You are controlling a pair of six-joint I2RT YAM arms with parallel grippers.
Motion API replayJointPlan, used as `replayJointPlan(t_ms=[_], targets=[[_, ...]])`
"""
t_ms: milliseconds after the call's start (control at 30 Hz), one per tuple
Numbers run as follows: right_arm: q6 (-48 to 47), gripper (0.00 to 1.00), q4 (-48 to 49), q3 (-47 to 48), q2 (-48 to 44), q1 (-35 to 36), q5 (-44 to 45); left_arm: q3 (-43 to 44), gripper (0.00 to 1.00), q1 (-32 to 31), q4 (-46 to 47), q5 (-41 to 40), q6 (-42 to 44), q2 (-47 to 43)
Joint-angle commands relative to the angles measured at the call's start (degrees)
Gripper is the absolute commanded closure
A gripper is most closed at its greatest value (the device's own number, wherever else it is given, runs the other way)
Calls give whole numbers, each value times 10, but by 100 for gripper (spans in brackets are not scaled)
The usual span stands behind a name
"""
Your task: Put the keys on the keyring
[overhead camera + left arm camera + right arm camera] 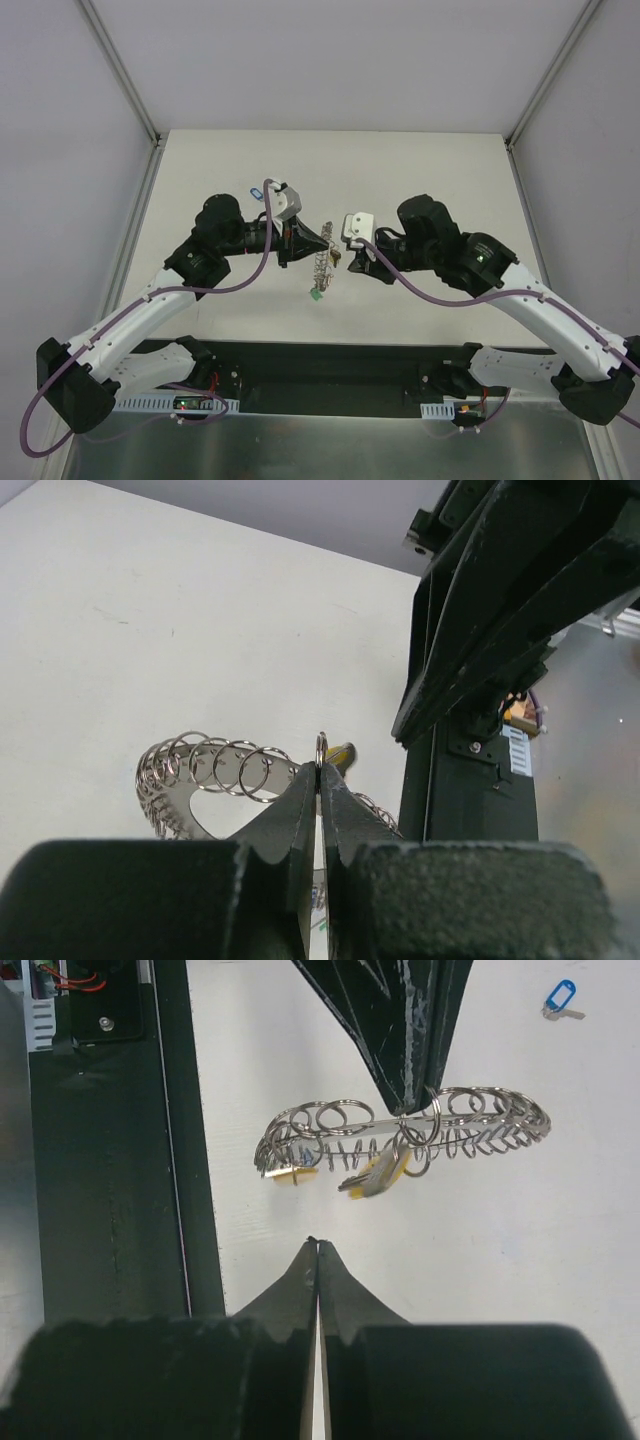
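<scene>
Close against my left wrist camera, the two black fingers of my left end effector (320, 772) are pressed together on one thin silvery wire loop, and nothing else is in their pinch. Under everything lies the white desk (150, 600). That loop belongs to the flat grey washer-like keyring (185, 785), which I hold over the desk between my two arms. From my right wrist the ring shows edge-on, its rim crowded with wire loops. My right end effector (316, 1247) has its black fingers pressed together with nothing between them. Its tips point at the ring from just in front, apart from it. A small metal key with a yellow oval tag (385, 1172) dangles beneath the ring. A green tag (316, 294) shows at the ring's near end in the overhead view. One small key with a blue oval tag (558, 998) lies on the desk, well apart from the ring, beyond my left wrist.
</scene>
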Motion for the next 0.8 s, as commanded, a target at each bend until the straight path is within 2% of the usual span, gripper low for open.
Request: replayJointPlan(t_ms=[0, 100, 133, 233, 333, 433, 567, 767], targets=[[53, 98, 100, -22, -16, 3, -4, -20, 100, -1, 105, -23, -61, -24], [62, 74, 143, -47, -38, 3, 45, -22, 100, -1, 100, -34, -62, -28], [65, 63, 153, -53, -43, 3, 56, -23, 100, -1, 100, -36, -64, -29], [89, 51, 197, -78, -58, 3, 83, -23, 100, -1, 97, -40, -66, -31], [120, 50, 241, -109, -67, 5, 121, -24, 100, -1, 95, -35, -62, -31], [126, 51, 248, -111, -65, 0, 104, -22, 100, -1, 84, -18, -48, -31], [125, 50, 223, -92, -51, -50, -28, -13, 100, -1, 52, 11, -8, -31], [97, 51, 172, -40, -23, -85, -152, -6, 100, 0, 40, 50, 17, -35]])
